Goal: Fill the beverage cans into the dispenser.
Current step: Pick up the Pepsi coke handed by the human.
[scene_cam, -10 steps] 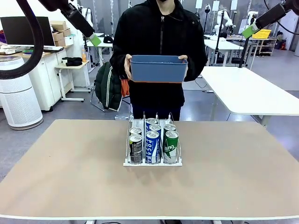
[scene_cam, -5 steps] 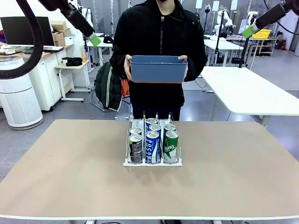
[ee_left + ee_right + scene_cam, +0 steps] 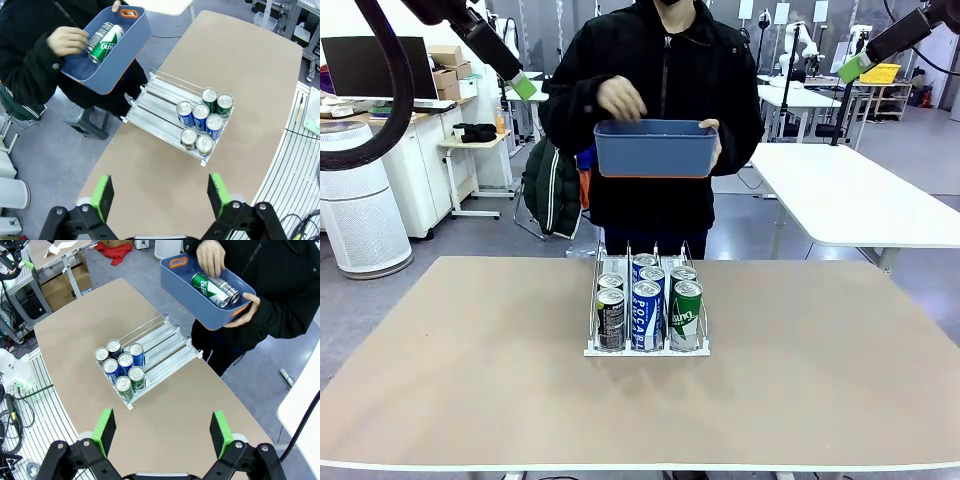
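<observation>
Holding left fingers (image 3: 104, 195) and right fingers (image 3: 106, 430) wide open and empty, high above the rack (image 3: 646, 351) on the counter (image 3: 470, 380), likely to leave room beyond its far end for a hand (image 3: 620, 97) reaching into the blue bin (image 3: 656, 152) for more cans (image 3: 105, 37) to join the seven cans (image 3: 647, 310) crowding the rack's near end.
</observation>
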### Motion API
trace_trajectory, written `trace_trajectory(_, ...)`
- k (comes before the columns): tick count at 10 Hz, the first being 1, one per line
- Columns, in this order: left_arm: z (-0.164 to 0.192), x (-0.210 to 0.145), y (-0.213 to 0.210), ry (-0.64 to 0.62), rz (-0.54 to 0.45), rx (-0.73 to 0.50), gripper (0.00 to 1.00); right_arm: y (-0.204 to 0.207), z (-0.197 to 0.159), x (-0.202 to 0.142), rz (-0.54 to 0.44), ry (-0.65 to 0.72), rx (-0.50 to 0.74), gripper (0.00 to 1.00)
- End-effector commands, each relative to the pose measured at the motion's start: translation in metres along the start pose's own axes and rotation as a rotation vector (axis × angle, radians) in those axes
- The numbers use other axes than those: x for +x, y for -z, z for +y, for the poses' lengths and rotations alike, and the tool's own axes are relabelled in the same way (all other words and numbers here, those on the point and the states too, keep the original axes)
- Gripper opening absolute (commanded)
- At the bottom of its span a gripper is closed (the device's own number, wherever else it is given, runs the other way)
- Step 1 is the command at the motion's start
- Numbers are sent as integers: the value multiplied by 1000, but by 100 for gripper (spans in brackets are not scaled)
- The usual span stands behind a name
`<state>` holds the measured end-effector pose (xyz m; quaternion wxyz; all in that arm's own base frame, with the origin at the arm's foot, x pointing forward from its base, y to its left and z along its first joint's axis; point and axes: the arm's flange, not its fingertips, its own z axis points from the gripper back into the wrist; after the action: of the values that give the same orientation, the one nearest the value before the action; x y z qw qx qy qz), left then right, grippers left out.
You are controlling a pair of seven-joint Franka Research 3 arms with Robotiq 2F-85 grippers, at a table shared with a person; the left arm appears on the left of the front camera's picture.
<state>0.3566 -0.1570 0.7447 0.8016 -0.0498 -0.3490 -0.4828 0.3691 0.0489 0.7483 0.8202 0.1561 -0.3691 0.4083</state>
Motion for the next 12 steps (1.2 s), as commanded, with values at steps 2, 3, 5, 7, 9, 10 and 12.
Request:
trace_trajectory(2, 1, -3, -1, 8, 8, -7, 100, 0, -1, 0, -7, 2, 6, 100)
trace_trajectory(3, 1, -3, -1, 8, 8, -7, 100, 0, -1, 0, -7, 2, 6, 100)
trace_trajectory(5, 1, -3, -1, 8, 8, -7, 100, 0, -1, 0, -7, 2, 6, 100)
trace_trajectory(7, 1, -3, -1, 8, 8, -7, 100, 0, -1, 0, -7, 2, 6, 100)
trace_trajectory(9, 1, -3, -1, 8, 8, -7, 100, 0, -1, 0, -7, 2, 6, 100)
trace_trajectory(10, 1, -3, -1, 8, 8, -7, 100, 0, -1, 0, -7, 2, 6, 100)
trace_trajectory(12, 1, -3, -1, 8, 8, -7, 100, 0, -1, 0, -7, 2, 6, 100)
